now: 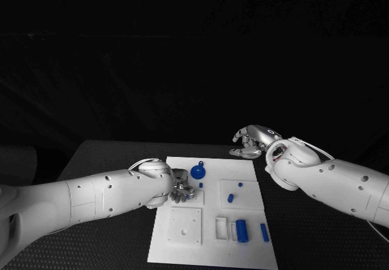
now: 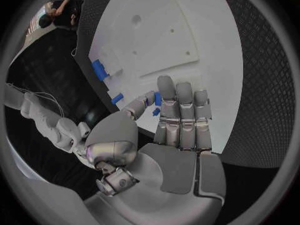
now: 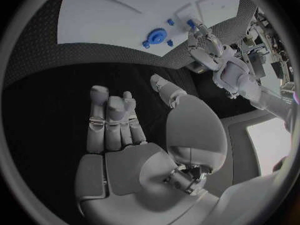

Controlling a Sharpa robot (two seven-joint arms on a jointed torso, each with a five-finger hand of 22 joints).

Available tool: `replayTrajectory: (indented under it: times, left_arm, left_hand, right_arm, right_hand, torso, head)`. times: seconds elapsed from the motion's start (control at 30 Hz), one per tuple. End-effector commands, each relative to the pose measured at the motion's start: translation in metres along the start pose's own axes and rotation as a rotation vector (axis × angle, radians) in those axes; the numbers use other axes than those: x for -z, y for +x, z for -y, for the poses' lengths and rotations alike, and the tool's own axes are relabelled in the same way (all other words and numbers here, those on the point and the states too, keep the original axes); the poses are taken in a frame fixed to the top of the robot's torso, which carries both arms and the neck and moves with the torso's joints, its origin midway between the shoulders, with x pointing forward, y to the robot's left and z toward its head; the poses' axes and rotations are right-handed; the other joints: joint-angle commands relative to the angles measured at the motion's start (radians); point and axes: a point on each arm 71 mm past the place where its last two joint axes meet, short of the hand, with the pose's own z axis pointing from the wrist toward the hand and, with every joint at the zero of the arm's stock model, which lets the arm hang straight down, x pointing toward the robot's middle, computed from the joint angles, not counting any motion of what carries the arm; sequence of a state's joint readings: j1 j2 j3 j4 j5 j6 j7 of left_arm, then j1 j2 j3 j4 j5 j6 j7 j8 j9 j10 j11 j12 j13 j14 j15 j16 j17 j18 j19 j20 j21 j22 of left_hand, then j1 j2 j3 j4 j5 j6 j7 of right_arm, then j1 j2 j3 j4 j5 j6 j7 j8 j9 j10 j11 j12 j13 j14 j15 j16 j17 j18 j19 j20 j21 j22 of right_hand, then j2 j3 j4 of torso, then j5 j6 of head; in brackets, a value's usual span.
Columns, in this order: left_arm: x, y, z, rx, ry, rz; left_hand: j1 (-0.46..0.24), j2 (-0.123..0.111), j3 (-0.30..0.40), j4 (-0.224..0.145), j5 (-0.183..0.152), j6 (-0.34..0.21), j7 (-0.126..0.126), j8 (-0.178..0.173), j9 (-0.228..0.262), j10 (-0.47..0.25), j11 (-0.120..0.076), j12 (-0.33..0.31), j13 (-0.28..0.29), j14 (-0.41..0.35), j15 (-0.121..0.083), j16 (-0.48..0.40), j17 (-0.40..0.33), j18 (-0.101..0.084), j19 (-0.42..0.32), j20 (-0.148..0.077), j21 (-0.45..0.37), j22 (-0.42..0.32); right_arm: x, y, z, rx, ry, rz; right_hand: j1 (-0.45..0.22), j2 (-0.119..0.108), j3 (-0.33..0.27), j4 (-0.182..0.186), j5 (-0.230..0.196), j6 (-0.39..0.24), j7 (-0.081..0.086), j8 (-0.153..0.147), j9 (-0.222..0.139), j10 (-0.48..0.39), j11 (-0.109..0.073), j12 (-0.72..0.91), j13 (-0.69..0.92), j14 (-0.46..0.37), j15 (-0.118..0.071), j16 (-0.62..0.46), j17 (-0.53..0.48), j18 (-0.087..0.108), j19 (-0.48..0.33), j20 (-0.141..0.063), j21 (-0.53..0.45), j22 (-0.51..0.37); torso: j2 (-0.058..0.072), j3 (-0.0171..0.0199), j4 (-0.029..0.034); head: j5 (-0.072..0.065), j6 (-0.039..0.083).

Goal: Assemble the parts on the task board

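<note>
Assembly looks barely begun: on the task board (image 1: 212,247) several blue parts lie loose, two cylinders (image 1: 242,231) near five o'clock. The left hand (image 1: 181,188) pinches a small blue part (image 2: 157,100) mid-board; the right hand (image 1: 253,140) hovers empty, fingers apart, at one o'clock.

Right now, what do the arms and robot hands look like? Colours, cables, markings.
Both arms are glossy white shells with small dark screw holes along them. The left robot hand and right robot hand are silver metal, with segmented fingers, flat grey palm pads and a rounded thumb base. A thin white cable loops at the right wrist, and another at the left wrist. No printed markings are legible.
</note>
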State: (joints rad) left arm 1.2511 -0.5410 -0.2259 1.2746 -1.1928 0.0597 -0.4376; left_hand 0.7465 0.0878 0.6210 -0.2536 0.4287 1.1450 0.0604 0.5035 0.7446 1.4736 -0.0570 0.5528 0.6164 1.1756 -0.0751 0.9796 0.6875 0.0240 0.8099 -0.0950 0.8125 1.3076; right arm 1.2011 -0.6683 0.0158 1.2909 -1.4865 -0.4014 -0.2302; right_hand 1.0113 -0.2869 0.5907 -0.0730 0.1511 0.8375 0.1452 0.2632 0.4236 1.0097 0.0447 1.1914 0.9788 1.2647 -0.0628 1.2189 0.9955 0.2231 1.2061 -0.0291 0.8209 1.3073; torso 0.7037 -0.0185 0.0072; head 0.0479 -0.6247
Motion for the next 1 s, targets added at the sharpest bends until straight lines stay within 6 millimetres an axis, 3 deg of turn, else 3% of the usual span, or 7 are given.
replayTrajectory:
  times: [0.03, 0.63, 1.0]
  left_arm:
    - [-0.0015, 0.014, -0.0021, 0.015, -0.002, -0.056]
    - [0.0027, 0.0096, -0.01, 0.19, -0.009, -0.126]
    - [0.0016, 0.0069, -0.0113, 0.249, -0.013, -0.165]
  left_hand:
    - [0.014, 0.021, 0.012, -0.008, 0.005, 0.071, -0.072, 0.005, 0.002, -0.029, -0.03, 0.007, 0.001, 0.002, -0.003, 0.007, -0.002, -0.012, 0.006, -0.079, -0.003, 0.016]
    - [0.007, 0.031, 0.015, -0.012, 0.014, 0.07, -0.072, 0.008, 0.003, -0.03, -0.03, 0.01, 0.003, 0.001, -0.002, 0.011, -0.003, -0.012, 0.005, -0.079, -0.001, 0.016]
    - [-0.008, 0.043, 0.017, -0.027, 0.028, 0.07, -0.073, 0.013, 0.005, -0.03, -0.031, 0.016, 0.005, 0.001, -0.002, 0.017, -0.005, -0.012, 0.003, -0.079, 0.002, 0.017]
  right_arm:
    - [-0.0001, 0.0009, -0.0009, 0.005, -0.006, -0.01]
    - [-0.0002, 0.0009, -0.0002, 0.006, -0.004, -0.011]
    - [-0.0009, 0.0014, -0.0005, 0.006, -0.004, -0.013]
  right_hand:
    - [0.009, -0.001, 0.0, 0.005, -0.006, -0.006, 0.014, 0.005, -0.001, -0.004, 0.0, 0.006, -0.002, 0.002, -0.004, -0.004, -0.001, 0.039, -0.001, -0.007, -0.005, 0.017]
    - [0.01, -0.001, 0.0, 0.006, -0.006, -0.006, 0.014, 0.005, -0.002, -0.004, 0.0, 0.007, -0.003, 0.003, -0.004, -0.004, -0.001, 0.039, -0.001, -0.007, -0.005, 0.017]
    - [0.012, -0.001, 0.0, 0.005, -0.005, -0.006, 0.014, 0.005, -0.002, -0.004, 0.0, 0.007, -0.003, 0.003, -0.004, -0.004, -0.001, 0.039, -0.001, -0.007, -0.005, 0.017]
  torso:
    - [0.0, 0.0003, 0.0006]
    - [-0.001, 0.002, 0.0011]
    - [0.0, 0.0004, 0.0005]
  head:
    - [0.0, 0.0]
    - [0.002, 0.0]
    - [0.004, 0.0]
